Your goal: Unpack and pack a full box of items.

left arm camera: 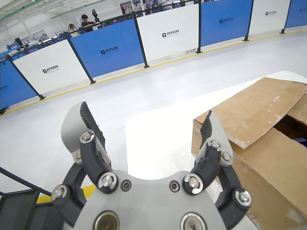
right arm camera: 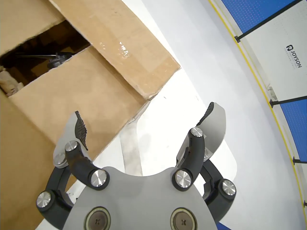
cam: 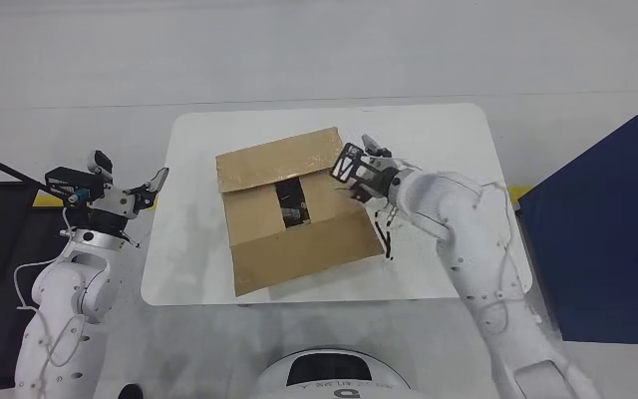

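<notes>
One white table (cam: pixel 189 269) with rounded corners carries the task's cardboard box (cam: pixel 299 249), which sits near the table's centre, turned a little off square. Its two long top flaps (cam: pixel 279 160), plain brown board with glossy strips of clear tape, lie nearly closed and leave a narrow rectangular slot (cam: pixel 291 202) between them. Most of what the box holds is hidden under those flaps. Through the slot the contents are dark and hard to make out. The right wrist view catches a thin dark rod (right arm camera: pixel 54 59) with a small round part and something pale and crumpled (right arm camera: pixel 6 80) at the slot's edge, and the left wrist view a sliver of blue (left arm camera: pixel 301 140).

The right arm (cam: pixel 469 229), white and smooth, bends in from 4 o'clock with its wrist pointing at the box's 2 o'clock corner. The right gripper (cam: pixel 347 168) is there, claw released and holding nothing. One ribbed black pad (right arm camera: pixel 80 128) is over the cardboard, the other over bare tabletop; whether a finger touches the box cannot be told.

The left arm (cam: pixel 75 289) stands off the table at 9 o'clock. The left gripper (left arm camera: pixel 146 111) hangs at that edge, clear of the box, claw spread wide and empty, its curved metal fingers lined with ribbed black rubber
</notes>
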You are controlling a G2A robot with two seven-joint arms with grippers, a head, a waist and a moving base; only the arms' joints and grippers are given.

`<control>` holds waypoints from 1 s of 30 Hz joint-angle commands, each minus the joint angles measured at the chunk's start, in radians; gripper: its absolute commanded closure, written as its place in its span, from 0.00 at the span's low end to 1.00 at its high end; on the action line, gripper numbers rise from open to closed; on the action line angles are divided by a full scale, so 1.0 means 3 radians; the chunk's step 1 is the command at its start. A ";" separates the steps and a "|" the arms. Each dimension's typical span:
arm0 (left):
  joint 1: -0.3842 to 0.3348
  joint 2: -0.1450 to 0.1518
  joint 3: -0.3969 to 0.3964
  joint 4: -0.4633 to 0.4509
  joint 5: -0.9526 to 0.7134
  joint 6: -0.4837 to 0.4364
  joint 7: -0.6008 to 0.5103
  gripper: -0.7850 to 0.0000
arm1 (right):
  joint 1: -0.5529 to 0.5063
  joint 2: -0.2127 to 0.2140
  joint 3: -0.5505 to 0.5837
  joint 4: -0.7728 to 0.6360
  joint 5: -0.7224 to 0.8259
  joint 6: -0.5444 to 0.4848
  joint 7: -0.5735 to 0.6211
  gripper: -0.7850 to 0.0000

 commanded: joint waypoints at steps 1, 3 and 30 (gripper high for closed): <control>0.0000 0.0000 0.0000 0.0000 0.0000 0.0000 0.0000 0.00 | 0.0165 -0.0032 -0.0152 0.0165 -0.0072 0.0129 -0.0042 0.01; 0.0000 0.0000 0.0000 0.0000 0.0000 0.0000 0.0000 0.00 | 0.0302 -0.0069 -0.0274 0.0303 -0.0178 0.0333 -0.0056 0.03; 0.0000 0.0000 0.0000 0.0000 0.0000 0.0000 0.0000 0.00 | 0.2120 -0.0810 -0.1241 0.2514 0.0243 0.1898 -0.0586 0.38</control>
